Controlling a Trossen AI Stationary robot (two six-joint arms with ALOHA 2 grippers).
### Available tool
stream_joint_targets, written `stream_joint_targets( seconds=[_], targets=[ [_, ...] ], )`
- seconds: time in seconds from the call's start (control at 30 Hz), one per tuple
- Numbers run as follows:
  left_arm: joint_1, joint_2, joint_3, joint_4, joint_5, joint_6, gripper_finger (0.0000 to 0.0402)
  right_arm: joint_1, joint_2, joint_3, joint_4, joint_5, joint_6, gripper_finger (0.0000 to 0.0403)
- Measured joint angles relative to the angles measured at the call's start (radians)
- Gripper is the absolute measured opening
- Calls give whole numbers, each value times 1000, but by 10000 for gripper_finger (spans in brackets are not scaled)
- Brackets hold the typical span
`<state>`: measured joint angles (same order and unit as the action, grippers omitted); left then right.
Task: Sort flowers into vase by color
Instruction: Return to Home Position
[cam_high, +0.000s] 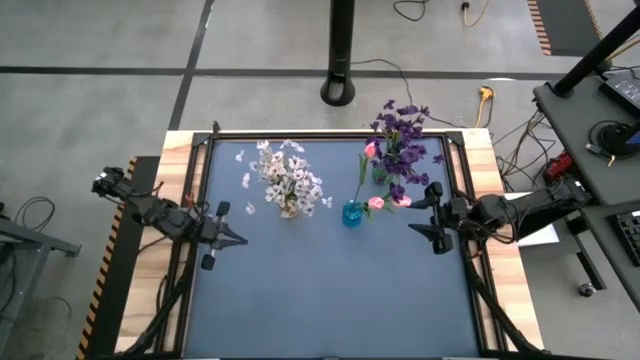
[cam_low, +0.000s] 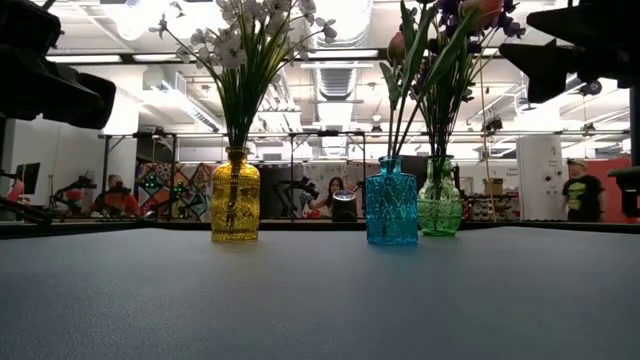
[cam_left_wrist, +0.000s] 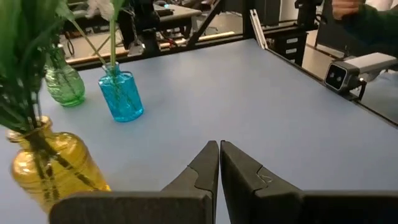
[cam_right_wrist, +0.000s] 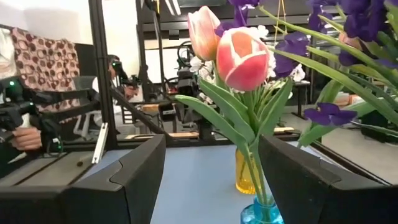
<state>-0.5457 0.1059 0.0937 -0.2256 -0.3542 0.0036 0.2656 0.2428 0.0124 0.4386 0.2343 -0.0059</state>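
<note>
The right gripper (cam_high: 418, 218), jaws apart near the pink tulips (cam_high: 376, 203), may snag a bloom on retraction and topple the blue vase (cam_high: 352, 213); the left gripper (cam_high: 236, 239) is closed, empty.

Mat (cam_high: 330, 300) wide open 3 thru 9 o'clock. Yellow vase (cam_high: 289, 210) at 11, blue vase (cam_high: 352, 214) + green vase (cam_high: 381, 176) w/ flowers (cam_high: 400, 130) block 12-1.

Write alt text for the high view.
Seen from above, a dark table holds white flowers left of centre, a blue vase with pink tulips mid-table, and purple flowers beside it at the back. The left gripper and right gripper wait at either side, pointing inward.
</note>
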Motion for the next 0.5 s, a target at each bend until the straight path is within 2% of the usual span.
stream_joint_targets(
  seconds=[0.13,0.37,0.5],
  targets=[
    [0,-107,12,-80,-34,31,0,-15,0,0,-7,-3,-13,249],
    [3,-106,14,-89,-118,8,0,-18,2,0,-22,-2,-21,249],
    [3,-106,14,-89,-288,-61,0,-18,2,0,-43,46,-37,249]
  ],
)
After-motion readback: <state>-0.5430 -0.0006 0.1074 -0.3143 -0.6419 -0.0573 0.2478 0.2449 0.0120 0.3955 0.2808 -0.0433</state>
